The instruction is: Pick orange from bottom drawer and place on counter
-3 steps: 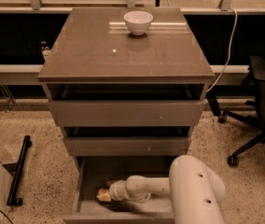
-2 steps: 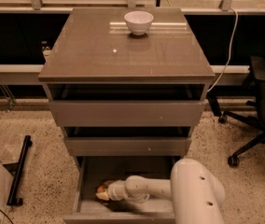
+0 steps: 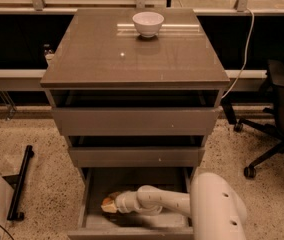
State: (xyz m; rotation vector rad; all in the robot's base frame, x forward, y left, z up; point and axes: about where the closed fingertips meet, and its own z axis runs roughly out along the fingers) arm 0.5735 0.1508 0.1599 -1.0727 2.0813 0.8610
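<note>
Orange (image 3: 106,204) sits at 9 o'clock in the open bottom drawer (image 3: 93,184), at the tip of the hand (image 3: 112,203), whose grip I cannot tell, the arm (image 3: 164,202) reaching in level from 3 o'clock; a white bowl (image 3: 148,23) stands at the desk's (image 3: 132,59) 12 o'clock.

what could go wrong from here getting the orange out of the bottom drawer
The gripper sits low in the bottom drawer at the orange, below the middle drawer front; lifting straight up may clip it. The orange is round and may roll off the glossy counter. The white bowl there could get bumped.

An office, by its swivel chair (image 3: 281,109) and speckled floor (image 3: 47,184); gripper (image 3: 110,204) in bottom drawer (image 3: 132,232).
</note>
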